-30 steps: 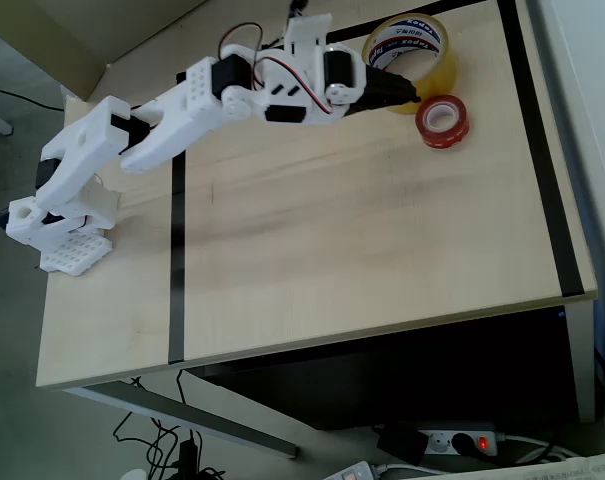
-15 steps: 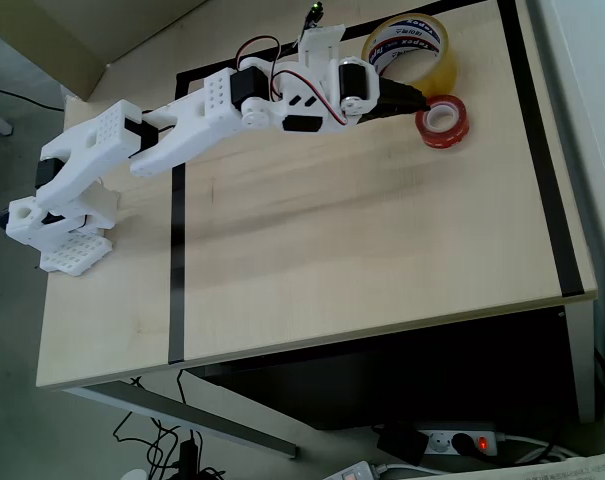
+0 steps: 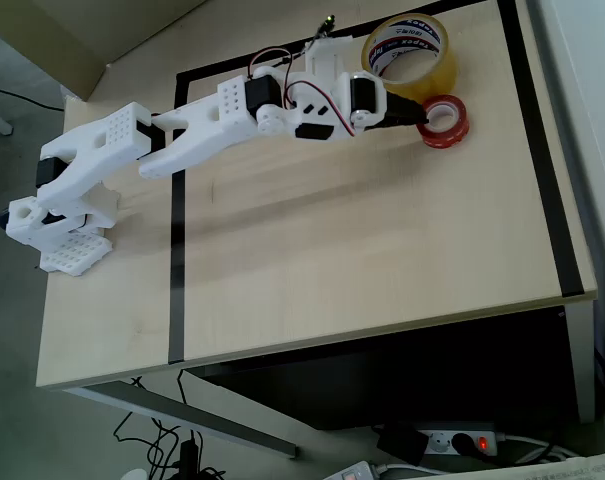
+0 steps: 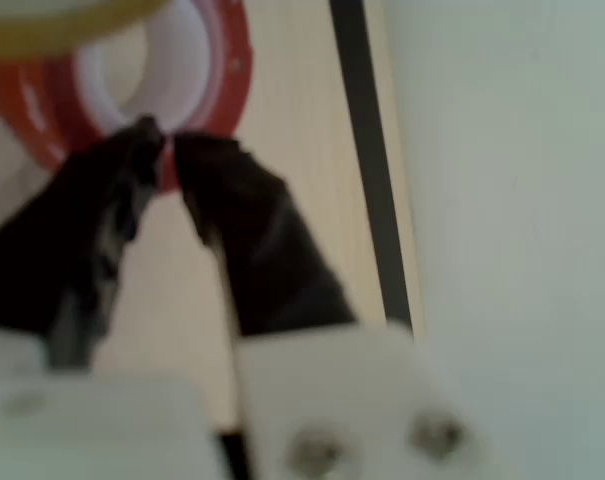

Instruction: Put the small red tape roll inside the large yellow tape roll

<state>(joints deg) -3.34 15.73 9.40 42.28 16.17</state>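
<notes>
Since a second ago my arm (image 3: 192, 125) has stretched further to the right in the overhead view, and my gripper (image 3: 419, 117) has travelled from the near wall of the large yellow tape roll (image 3: 410, 48) down and across to the small red tape roll (image 3: 443, 119). Half a second back my dark tips sat just short of the red ring's left side; now they reach its left rim and appear to touch it. Neither roll has shifted: the yellow one stands at the far right corner area of the wooden table (image 3: 362, 250), with the red one just beside it on the nearer side, their walls close or touching, I cannot tell which. Both lie flat with their holes facing up. From my wrist view, which is blurred, my gripper (image 4: 167, 150) has its two black fingers (image 4: 252, 235) drawn close, with only a thin slit between the tips. Those tips sit at the edge of the red roll (image 4: 232, 70), right where the red band meets its white inner core, and a slice of the yellow roll (image 4: 62, 25) shows along the top. The rim lies not pinched between the tips but merely behind them. A black tape line (image 4: 367, 160) runs along the table beside the red ring.
</notes>
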